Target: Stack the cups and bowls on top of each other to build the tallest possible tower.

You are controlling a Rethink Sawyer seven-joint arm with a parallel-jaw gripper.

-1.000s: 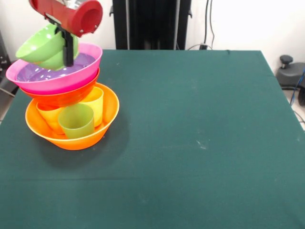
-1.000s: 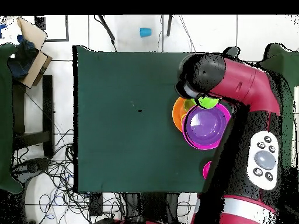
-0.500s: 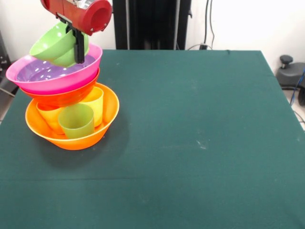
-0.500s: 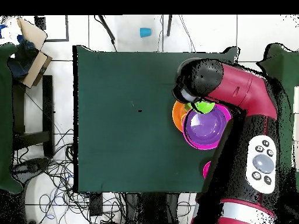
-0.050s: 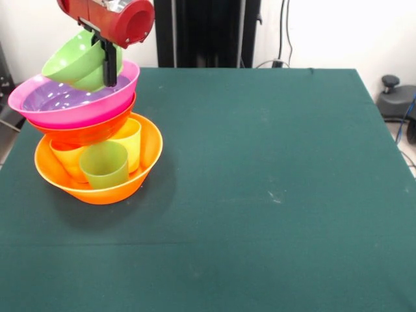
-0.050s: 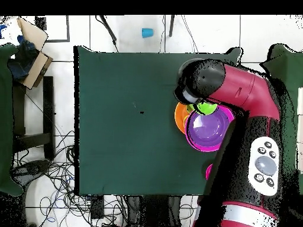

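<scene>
Green cloth-covered table [image 5: 273, 162] carries the tower [image 5: 88, 140] and a separate pink object.

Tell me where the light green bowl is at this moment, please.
In the front view the light green bowl is at the upper left, tilted, held by the gripper just above the purple bowl inside the pink bowl.

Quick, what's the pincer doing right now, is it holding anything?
Pincer: shut on the green bowl, holding it tilted above the purple bowl.
</scene>
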